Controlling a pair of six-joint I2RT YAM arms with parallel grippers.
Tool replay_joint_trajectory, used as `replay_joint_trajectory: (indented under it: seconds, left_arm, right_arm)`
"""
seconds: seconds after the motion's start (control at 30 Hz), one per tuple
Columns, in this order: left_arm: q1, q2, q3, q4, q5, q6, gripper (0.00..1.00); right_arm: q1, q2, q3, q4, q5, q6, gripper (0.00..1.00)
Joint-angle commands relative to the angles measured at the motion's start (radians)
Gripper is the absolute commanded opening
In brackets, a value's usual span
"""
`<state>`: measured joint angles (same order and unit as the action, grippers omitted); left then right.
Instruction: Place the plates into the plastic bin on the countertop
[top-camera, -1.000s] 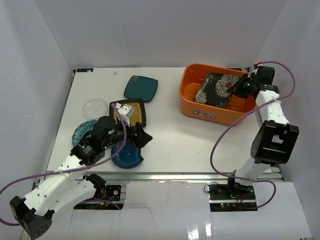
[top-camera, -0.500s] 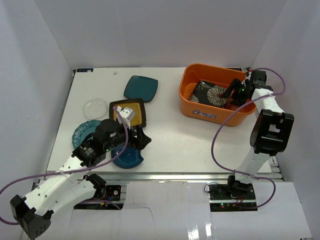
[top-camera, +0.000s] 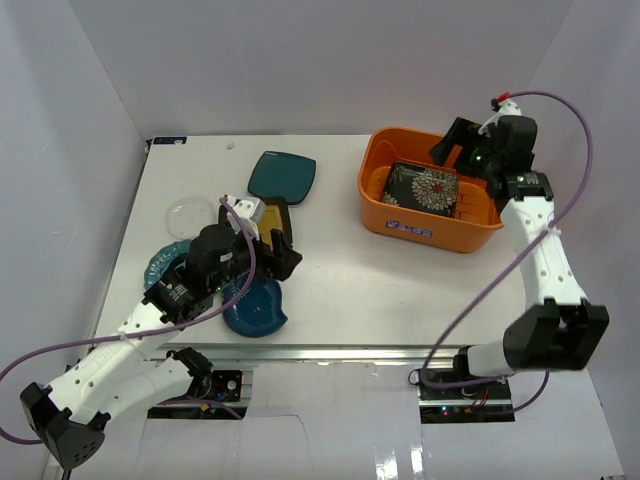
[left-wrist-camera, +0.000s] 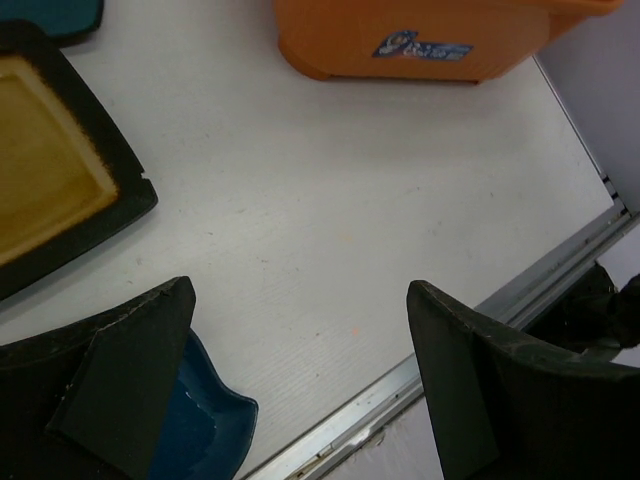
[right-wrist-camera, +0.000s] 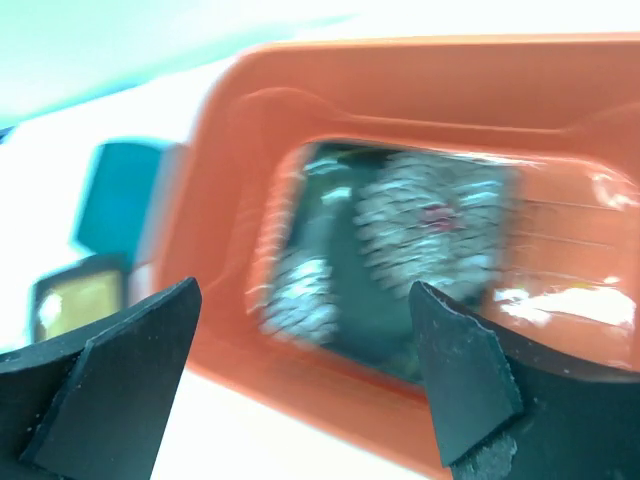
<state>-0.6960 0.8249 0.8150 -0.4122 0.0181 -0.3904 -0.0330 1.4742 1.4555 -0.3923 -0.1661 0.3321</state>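
The orange plastic bin (top-camera: 420, 232) stands at the back right of the white countertop (top-camera: 340, 270). A black floral plate (top-camera: 424, 188) lies flat inside it. My right gripper (top-camera: 458, 150) hovers open above the bin's far side, holding nothing. In the right wrist view, blurred, the floral plate (right-wrist-camera: 400, 240) shows between the open fingers of the gripper (right-wrist-camera: 305, 370). My left gripper (top-camera: 282, 252) is open over the black-rimmed yellow plate (left-wrist-camera: 45, 170) and a blue plate (top-camera: 255, 310). A dark teal square plate (top-camera: 282, 176) lies further back.
A patterned blue plate (top-camera: 165, 265) and a clear round dish (top-camera: 190, 213) lie at the left, partly under the left arm. The table's metal front rail (left-wrist-camera: 480, 320) runs close to the left gripper (left-wrist-camera: 300, 370). White walls enclose the table.
The right gripper opened and let go of the floral plate, which dropped flat into the bin; that arm then lifted and drew back. The left arm shifted slightly towards the back.
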Motion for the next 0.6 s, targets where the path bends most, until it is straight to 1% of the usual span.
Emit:
replay_joint_trajectory:
  seconds: [0.0,0.03,0.07,0.1,0.13,0.17,0.2,0.23,0.27,0.3,0.33,0.4,0.43,0.5,0.53,0.57]
  left_arm:
    - [-0.003,-0.003,0.073,0.029,-0.133,-0.024,0.98]
    - [-0.003,-0.004,0.091,0.032,-0.188,-0.024,0.98]
    - [-0.003,-0.013,0.101,0.035,-0.222,-0.024,0.98]
    - [-0.003,-0.02,0.11,0.036,-0.254,-0.021,0.98]
    - [-0.003,-0.027,0.124,0.039,-0.323,-0.019,0.98]
    - [-0.003,-0.038,0.127,0.044,-0.351,-0.016,0.98]
    - [-0.003,-0.062,0.127,0.05,-0.38,-0.013,0.98]
    - [-0.003,-0.076,0.125,0.068,-0.406,-0.011,0.98]
    - [-0.003,-0.09,0.109,0.079,-0.443,-0.008,0.98]
    - [-0.003,-0.116,0.093,0.105,-0.461,0.004,0.98]
    - [-0.003,-0.125,0.076,0.118,-0.48,0.011,0.98]
    - [-0.003,-0.142,0.014,0.137,-0.55,0.034,0.98]
    - [-0.003,-0.144,-0.003,0.145,-0.573,0.041,0.98]
    - [-0.003,-0.139,-0.03,0.147,-0.613,0.054,0.98]
    - [-0.003,-0.135,-0.031,0.144,-0.618,0.064,0.98]
    - [-0.003,-0.133,-0.034,0.145,-0.616,0.065,0.98]
  right_arm:
    - [0.18,-0.171,-0.142,0.096,0.068,0.027,0.92]
    - [0.227,-0.239,-0.261,0.168,0.074,0.08,0.94]
    - [0.328,-0.267,-0.326,0.209,0.083,0.114,0.97]
    - [0.384,-0.296,-0.459,0.318,0.111,0.151,0.95]
    - [0.507,-0.33,-0.521,0.37,0.134,0.216,0.93]
    - [0.574,-0.334,-0.578,0.436,0.155,0.246,0.86]
    - [0.631,-0.328,-0.622,0.485,0.16,0.269,0.69]
    - [0.689,-0.286,-0.667,0.55,0.196,0.291,0.67]
    - [0.793,-0.257,-0.676,0.579,0.203,0.315,0.66]
    - [0.839,-0.218,-0.678,0.605,0.224,0.318,0.66]
    - [0.919,-0.134,-0.663,0.648,0.227,0.323,0.66]
    - [0.972,-0.043,-0.627,0.678,0.203,0.321,0.67]
    - [1.007,0.041,-0.607,0.696,0.188,0.323,0.67]
    - [1.038,0.116,-0.563,0.763,0.175,0.341,0.67]
    - [1.057,0.185,-0.546,0.774,0.175,0.349,0.67]
    - [1.064,0.216,-0.528,0.783,0.162,0.358,0.68]
